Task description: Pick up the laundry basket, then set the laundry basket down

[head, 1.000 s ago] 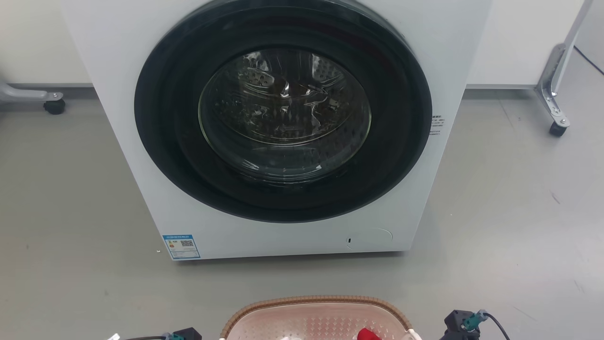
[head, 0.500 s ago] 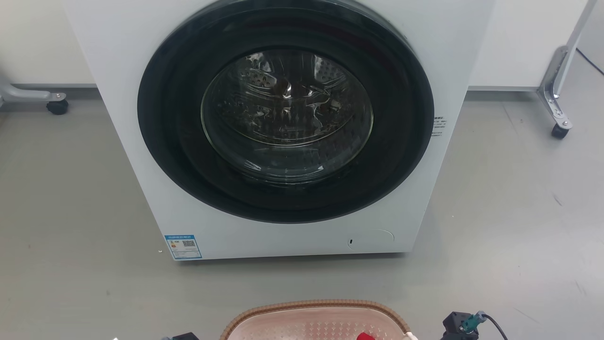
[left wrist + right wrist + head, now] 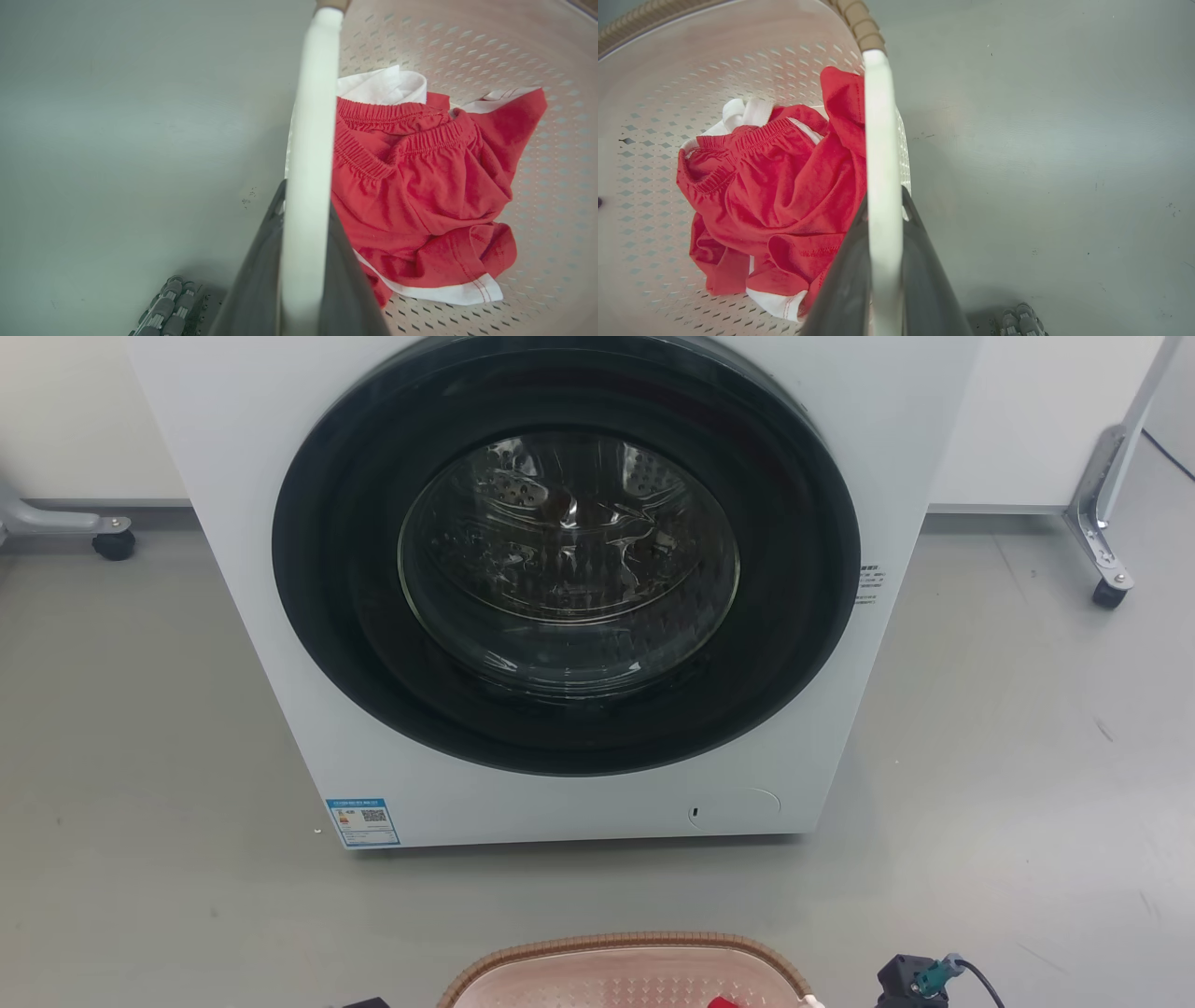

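The left gripper has its two dark fingers pressed against either side of the white handle on its side of the laundry basket, pinching it. The right gripper clamps the opposite white handle in the same way. The dark connector on the right wrist shows at the bottom of the head view.

Against a second ago, the basket's brown woven rim sits lower in the head view and less of its pink perforated inside shows. The red cloth is down to a sliver at the bottom edge, and the black part of the left wrist has nearly slid out of frame. Over the last half second the washing machine holds its place in the picture, so the basket and arms have shifted, not the camera. Whether the basket's base touches the grey floor cannot be told.

Counted: two grippers, two handles and one basket. Inside it lies one pair of red shorts with an elastic waistband, bunched over one piece of white cloth. Beyond the basket stands one front-loading washer, its round dark door shut, with one blue label at its lower left corner. Two black castors stand on the floor, one to either side of it
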{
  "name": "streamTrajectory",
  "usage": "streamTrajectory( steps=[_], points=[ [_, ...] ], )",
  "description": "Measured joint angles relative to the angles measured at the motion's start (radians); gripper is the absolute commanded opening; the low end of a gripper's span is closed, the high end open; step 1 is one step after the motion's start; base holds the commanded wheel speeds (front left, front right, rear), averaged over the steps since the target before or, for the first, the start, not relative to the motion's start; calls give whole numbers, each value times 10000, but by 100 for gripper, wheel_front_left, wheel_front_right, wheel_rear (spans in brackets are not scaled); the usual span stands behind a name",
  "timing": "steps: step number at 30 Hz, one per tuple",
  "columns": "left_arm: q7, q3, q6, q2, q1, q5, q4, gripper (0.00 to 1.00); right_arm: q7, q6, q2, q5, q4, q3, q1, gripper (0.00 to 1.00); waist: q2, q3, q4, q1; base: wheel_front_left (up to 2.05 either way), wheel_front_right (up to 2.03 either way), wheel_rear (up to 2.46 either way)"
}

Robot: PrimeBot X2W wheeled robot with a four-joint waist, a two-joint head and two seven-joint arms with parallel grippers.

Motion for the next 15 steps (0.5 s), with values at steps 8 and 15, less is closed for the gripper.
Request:
streamTrajectory(
  steps=[8, 15],
  points=[
    [0, -102, 86, 21, 0, -150, -35, 0, 71, -6, -12, 77, -38, 98, 0, 0, 0, 12, -2, 0, 0, 0, 0],
    [-21, -238, 102, 48, -5, -174, -161, 0, 19, -77, -27, 86, -71, 157, -57, 0, 0, 236, -35, 0, 0, 0, 0]
  ],
)
